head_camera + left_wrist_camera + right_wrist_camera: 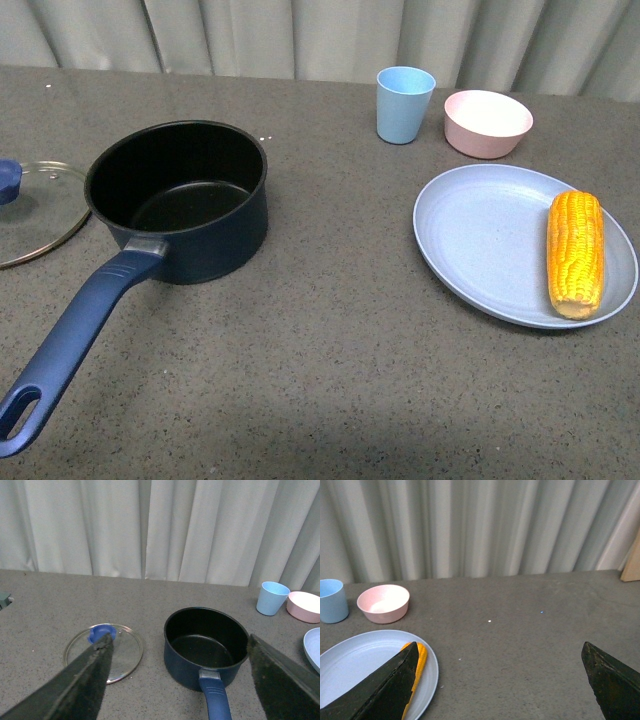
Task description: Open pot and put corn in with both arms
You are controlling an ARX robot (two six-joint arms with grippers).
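Note:
The dark navy pot [185,200] stands uncovered at the left of the table, its long blue handle [70,345] pointing to the near left. Its glass lid [35,210] with a blue knob lies flat on the table left of it. The corn [575,252] lies on a light blue plate [480,240] at the right. Neither arm shows in the front view. My left gripper [177,645] is open and empty, above and in front of the pot [205,645] and lid [107,650]. My right gripper [497,650] is open and empty, beside the corn [419,662].
A light blue cup [404,104] and a pink bowl [487,122] stand at the back right, behind the plate. A grey curtain hangs behind the table.

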